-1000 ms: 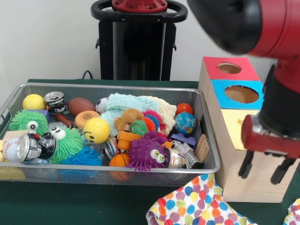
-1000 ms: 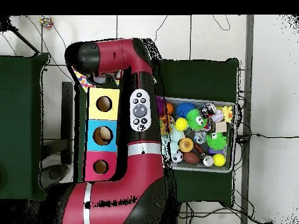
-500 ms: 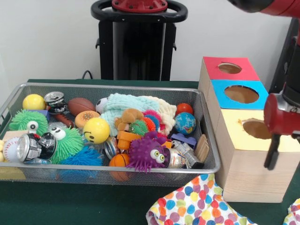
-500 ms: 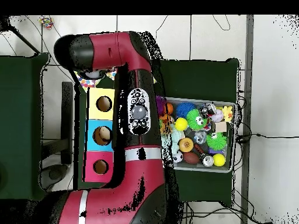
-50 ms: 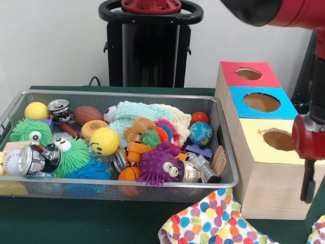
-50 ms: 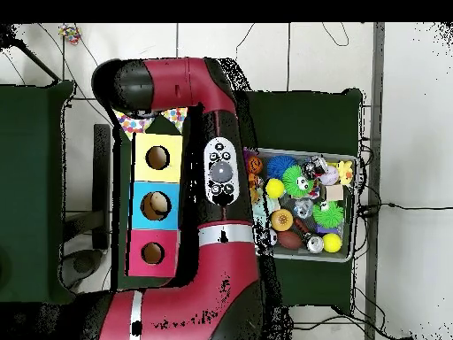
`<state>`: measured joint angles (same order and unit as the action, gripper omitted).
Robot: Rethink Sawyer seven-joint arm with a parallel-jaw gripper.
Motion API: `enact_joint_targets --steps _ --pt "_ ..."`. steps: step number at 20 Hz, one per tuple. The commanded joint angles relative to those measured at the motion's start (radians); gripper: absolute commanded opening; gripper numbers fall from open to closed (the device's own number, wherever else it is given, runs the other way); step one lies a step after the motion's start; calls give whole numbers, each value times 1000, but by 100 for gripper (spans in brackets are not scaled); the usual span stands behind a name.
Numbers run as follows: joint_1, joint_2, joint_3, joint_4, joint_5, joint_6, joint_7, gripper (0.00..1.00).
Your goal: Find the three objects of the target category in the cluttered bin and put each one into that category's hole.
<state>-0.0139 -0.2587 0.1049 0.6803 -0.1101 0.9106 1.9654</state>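
Front view: bin (image 5: 223, 152) left of end effector (image 5: 307, 178).

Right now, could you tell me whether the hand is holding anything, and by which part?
It is holding nothing: the hand is cut off at the picture's right edge beside the yellow box, with no object visible in it.

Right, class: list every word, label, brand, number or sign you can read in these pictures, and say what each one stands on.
No text can be read for certain.
Crushed can: dark print on its side, too blurred to read.
Yellow smiley ball: a drawn face, no words.
Red, blue and yellow box: no lettering seen.
Arm's button panel: markings too small to read.
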Motion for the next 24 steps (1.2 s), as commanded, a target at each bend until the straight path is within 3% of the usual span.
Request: enact_joint_targets --steps 1,7,15,21,24 --pt "-54 -48 59 267 -29 -23 -161 100" --pt "-102 -105 76 378 -38 -17 -226 100" --pt "-94 -231 42 565 -80 -83 -155 100" --pt "-99 -271 44 585 -106 -80 -125 100" --pt "-103 -260 52 550 -112 -39 -125 100"
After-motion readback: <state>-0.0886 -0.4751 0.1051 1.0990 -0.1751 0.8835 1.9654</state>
